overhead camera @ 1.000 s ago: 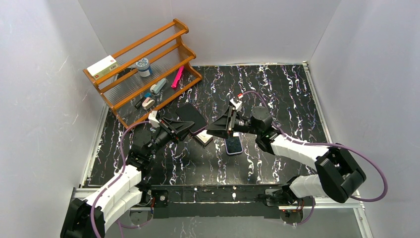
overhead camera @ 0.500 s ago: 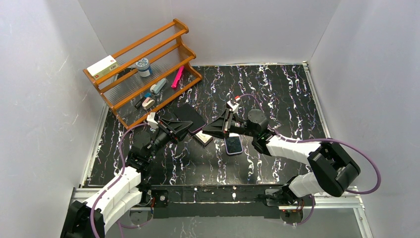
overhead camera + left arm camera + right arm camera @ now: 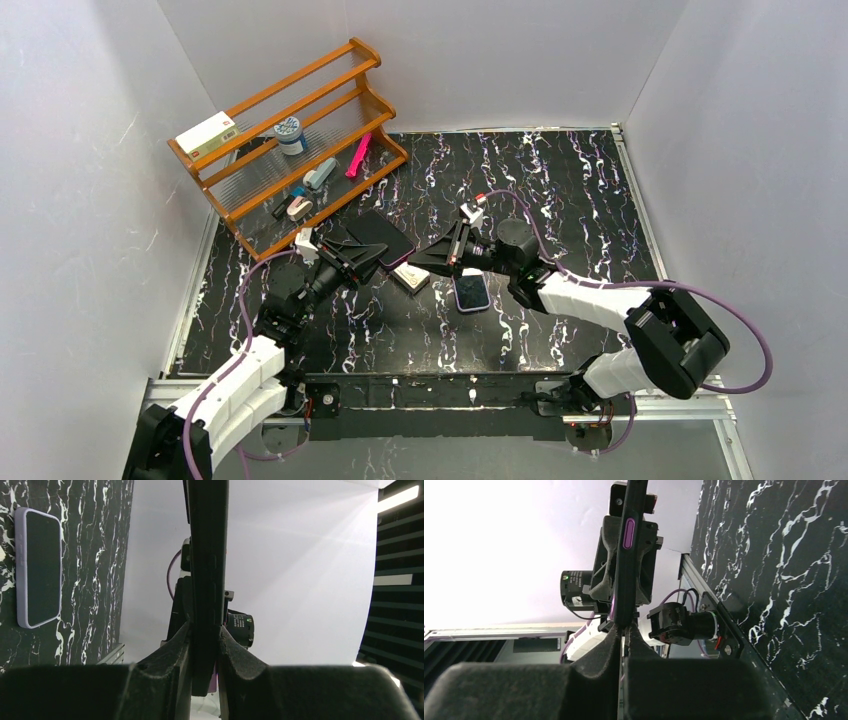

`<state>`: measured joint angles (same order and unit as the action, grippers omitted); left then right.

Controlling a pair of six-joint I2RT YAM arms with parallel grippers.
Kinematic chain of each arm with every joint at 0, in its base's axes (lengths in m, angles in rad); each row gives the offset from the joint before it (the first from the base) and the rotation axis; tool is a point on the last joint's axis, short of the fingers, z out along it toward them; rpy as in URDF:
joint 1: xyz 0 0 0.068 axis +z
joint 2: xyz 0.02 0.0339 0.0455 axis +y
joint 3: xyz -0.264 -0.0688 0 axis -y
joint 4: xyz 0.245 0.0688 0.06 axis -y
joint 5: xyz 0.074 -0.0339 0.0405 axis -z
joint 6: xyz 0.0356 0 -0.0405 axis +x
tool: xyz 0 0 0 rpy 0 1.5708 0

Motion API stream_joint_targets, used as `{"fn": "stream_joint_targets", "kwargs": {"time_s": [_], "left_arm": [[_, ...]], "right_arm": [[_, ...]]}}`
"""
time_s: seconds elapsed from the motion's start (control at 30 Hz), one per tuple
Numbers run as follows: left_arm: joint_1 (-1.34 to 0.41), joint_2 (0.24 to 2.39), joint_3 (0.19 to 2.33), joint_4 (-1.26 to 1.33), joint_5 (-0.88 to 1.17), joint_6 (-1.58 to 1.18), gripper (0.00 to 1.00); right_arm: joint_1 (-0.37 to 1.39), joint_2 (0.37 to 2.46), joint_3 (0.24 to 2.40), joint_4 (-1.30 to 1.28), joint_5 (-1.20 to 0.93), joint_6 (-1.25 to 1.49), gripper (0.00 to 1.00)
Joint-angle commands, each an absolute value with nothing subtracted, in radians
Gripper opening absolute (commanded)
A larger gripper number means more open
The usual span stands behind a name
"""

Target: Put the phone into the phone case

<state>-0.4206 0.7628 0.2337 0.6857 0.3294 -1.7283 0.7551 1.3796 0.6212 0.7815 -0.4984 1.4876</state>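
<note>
Top external view: counting one phone (image 3: 472, 291), one phone case (image 3: 385, 238), two grippers. Lying flat and screen-up on the black, white-veined worktop (image 3: 560, 190), clear of both sets of jaws: the phone, a rounded rectangle of dark glass with a pale lilac rim. Held up off the worktop between the two arms: the phone case, a thin dark matte slab, with one purple side button visible from the right wrist. Pinched at one end by the left gripper (image 3: 204, 645), jaws closed across its thickness. Just at the opposite edge: the right gripper (image 3: 623, 630), jaws closed and empty. Just beside the phone: one small square tan block (image 3: 412, 279). At the far left corner: one orange-brown wooden rack (image 3: 363, 50) of three slatted tiers, carrying one white box (image 3: 207, 134), one round tub (image 3: 290, 133), one pink piece (image 3: 358, 156) and one grey piece (image 3: 320, 175).
</note>
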Motion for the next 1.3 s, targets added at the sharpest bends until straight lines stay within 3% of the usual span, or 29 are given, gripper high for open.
{"fn": "stream_joint_targets", "kwargs": {"time_s": [0.0, 0.4, 0.57, 0.8, 1.0, 1.1, 1.27], "left_arm": [[-0.422, 0.744, 0.264, 0.837, 0.351, -1.757, 0.0], [-0.422, 0.759, 0.251, 0.918, 0.349, -1.782, 0.0], [-0.422, 0.758, 0.228, 0.925, 0.354, -1.767, 0.0], [-0.422, 0.803, 0.223, 0.923, 0.448, -1.693, 0.0], [-0.421, 0.828, 0.243, 0.923, 0.535, -1.646, 0.0], [-0.421, 0.85, 0.263, 0.922, 0.603, -1.606, 0.0], [-0.422, 0.881, 0.293, 0.92, 0.718, -1.555, 0.0]], "right_arm": [[0.764, 1.379, 0.644, 0.607, -0.431, 1.418, 0.04], [0.819, 1.381, 0.669, 0.368, -0.32, 1.276, 0.01], [0.824, 1.316, 0.632, 0.426, -0.312, 1.242, 0.03], [0.824, 1.128, 0.655, 0.341, -0.205, 1.138, 0.49], [0.824, 1.053, 0.621, 0.438, -0.23, 1.129, 0.77], [0.823, 1.078, 0.648, 0.438, -0.284, 1.117, 0.84], [0.822, 1.129, 0.695, 0.408, -0.361, 1.105, 0.82]]}}
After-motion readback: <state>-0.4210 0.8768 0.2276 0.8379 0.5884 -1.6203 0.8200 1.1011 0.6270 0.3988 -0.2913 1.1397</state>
